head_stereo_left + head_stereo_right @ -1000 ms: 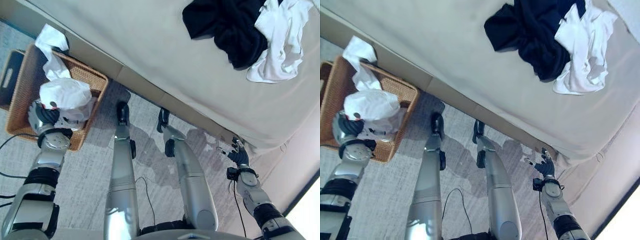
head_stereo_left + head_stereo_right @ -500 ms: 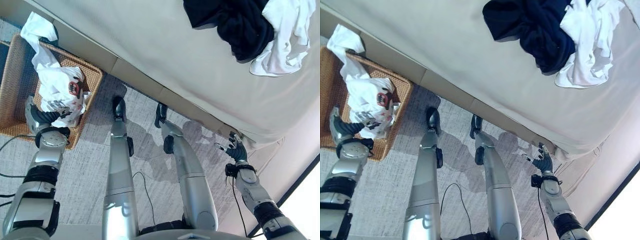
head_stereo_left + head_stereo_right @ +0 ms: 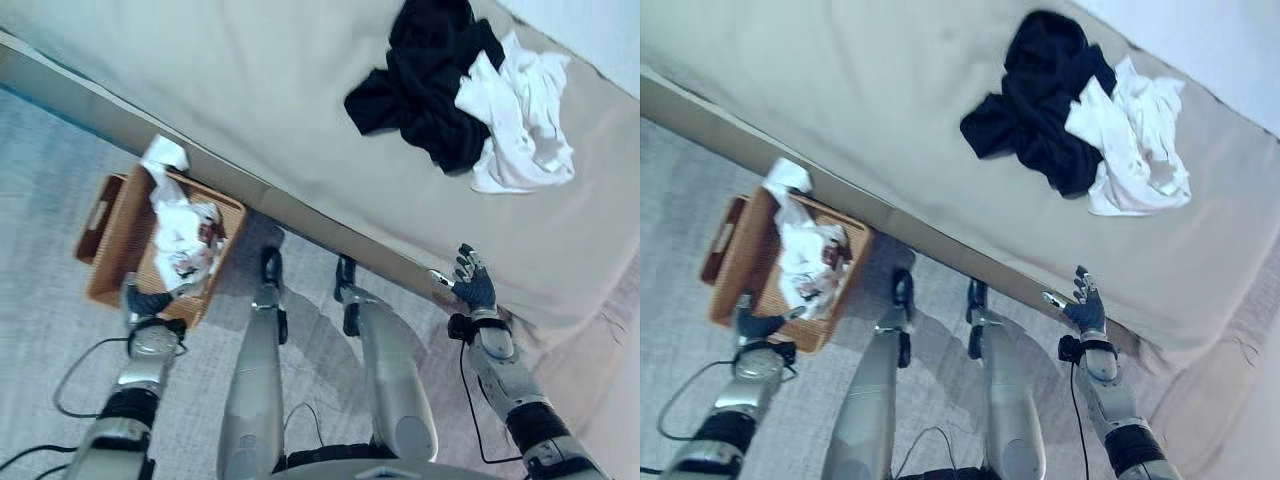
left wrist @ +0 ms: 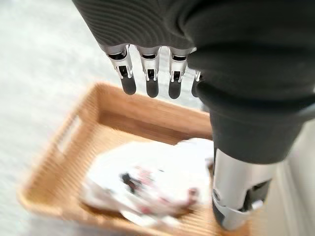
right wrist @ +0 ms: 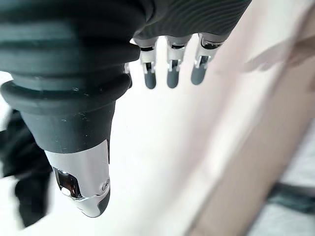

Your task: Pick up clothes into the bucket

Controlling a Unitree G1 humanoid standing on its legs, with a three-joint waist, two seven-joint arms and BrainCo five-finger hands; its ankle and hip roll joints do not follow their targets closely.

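- We see a white garment (image 3: pixel 185 238) already lying in the wicker basket (image 3: pixel 108 255) on the floor beside the bed (image 3: pixel 250 90); part of it drapes over the basket's far rim.
- Our left hand (image 3: pixel 146 301) hangs just at the basket's near edge with fingers straight and relaxed, holding nothing; its wrist view looks down past them into the basket.
- We judge one piece done and two left: a black garment (image 3: pixel 425 85) and a white one (image 3: pixel 520 130) lie touching in a heap on the bed, well apart from the basket.
- Our right hand (image 3: pixel 473 285) is raised at the bed's near edge, fingers spread and empty, short of the heap.
- We take the next step to be reaching across the bed for the heap.
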